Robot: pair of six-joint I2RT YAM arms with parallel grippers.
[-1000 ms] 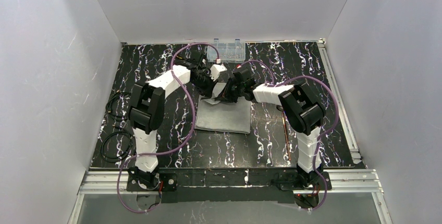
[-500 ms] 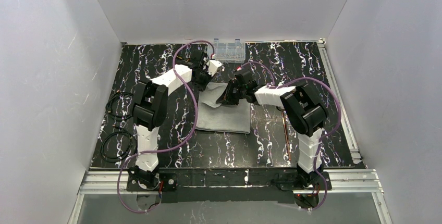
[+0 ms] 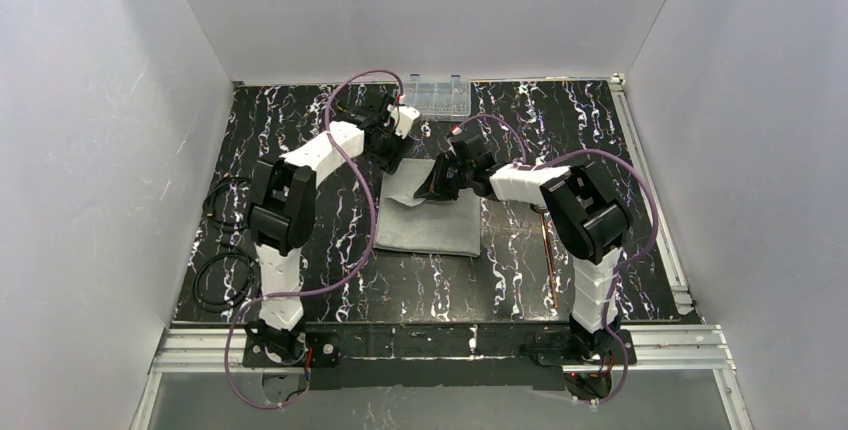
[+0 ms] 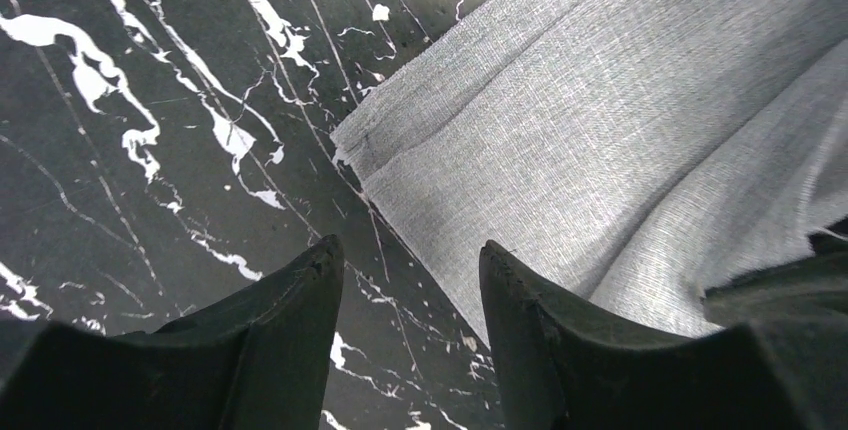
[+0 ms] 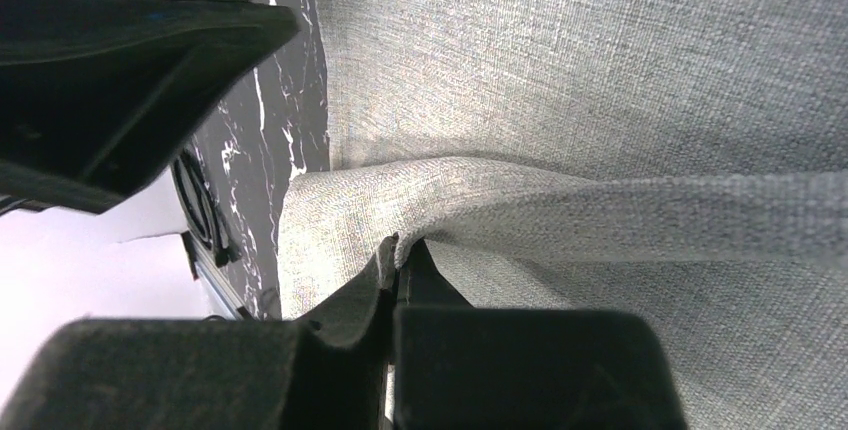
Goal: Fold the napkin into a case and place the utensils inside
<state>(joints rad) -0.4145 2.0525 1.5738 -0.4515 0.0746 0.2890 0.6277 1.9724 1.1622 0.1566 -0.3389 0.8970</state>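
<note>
The light-grey napkin (image 3: 430, 218) lies partly folded mid-table, its far part lifted. My right gripper (image 3: 436, 188) is shut on a raised fold of the napkin (image 5: 600, 50), with the cloth edge pinched between the fingertips of the right gripper (image 5: 400, 250). My left gripper (image 3: 392, 146) is open just off the far left corner of the napkin (image 4: 600, 130). That corner lies flat on the table ahead of the left gripper (image 4: 410, 260), and nothing sits between the jaws. The thin copper utensils (image 3: 549, 260) lie right of the napkin, beside the right arm.
A clear plastic compartment box (image 3: 437, 97) stands at the far edge, close behind the left gripper. Black cable loops (image 3: 222, 240) lie at the table's left side. White walls close in the black marbled table (image 3: 600, 130) on three sides.
The left gripper has opened and let go of the napkin corner, drawing back toward the far left. The right gripper stays shut on its fold, barely moved.
</note>
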